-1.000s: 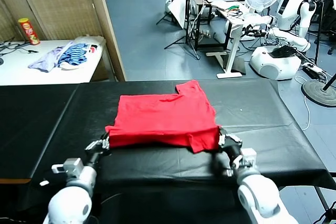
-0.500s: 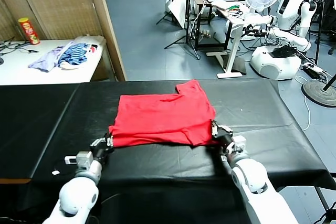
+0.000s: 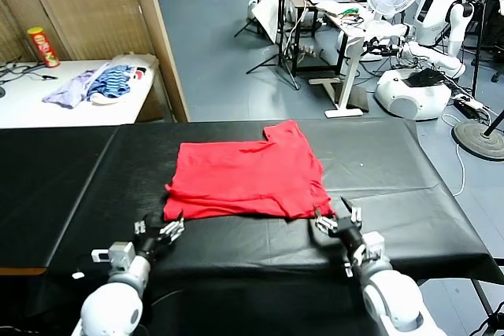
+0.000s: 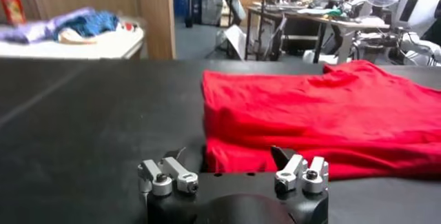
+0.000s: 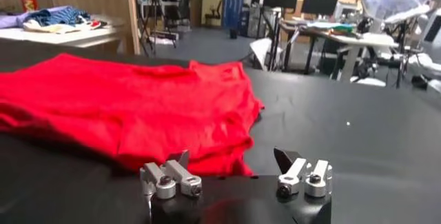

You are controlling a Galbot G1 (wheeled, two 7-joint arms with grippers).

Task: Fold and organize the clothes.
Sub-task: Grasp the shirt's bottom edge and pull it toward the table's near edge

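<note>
Both grippers have let go of the shirt (image 3: 246, 181) since a second ago and pulled back toward the robot. The left gripper (image 3: 167, 230) now sits just off the shirt's near left corner, fingers spread wide with nothing between them; in its wrist view the folded red edge lies just ahead of the fingertips, apart from them. The right gripper (image 3: 334, 221) sits just beside the near right corner, also empty, its fingers parted with a clear gap; the red hem lies ahead and to its left, close but not pinched. The shirt rests flat on the black table (image 3: 409, 186) ahead of both grippers, roughly midway between them, folded over with the near edge doubled and one sleeve sticking out at the far side. Judgement: the release means this fold is laid down and holding; the sleeve at the far edge and the overall width suggest more folds are still needed before it counts as organized. Containers: none visible within reach of either gripper. Well beyond the left gripper, a white side table (image 3: 24, 108) carries a loose pile of lilac and striped garments (image 3: 94, 84), not in any bin.
</note>
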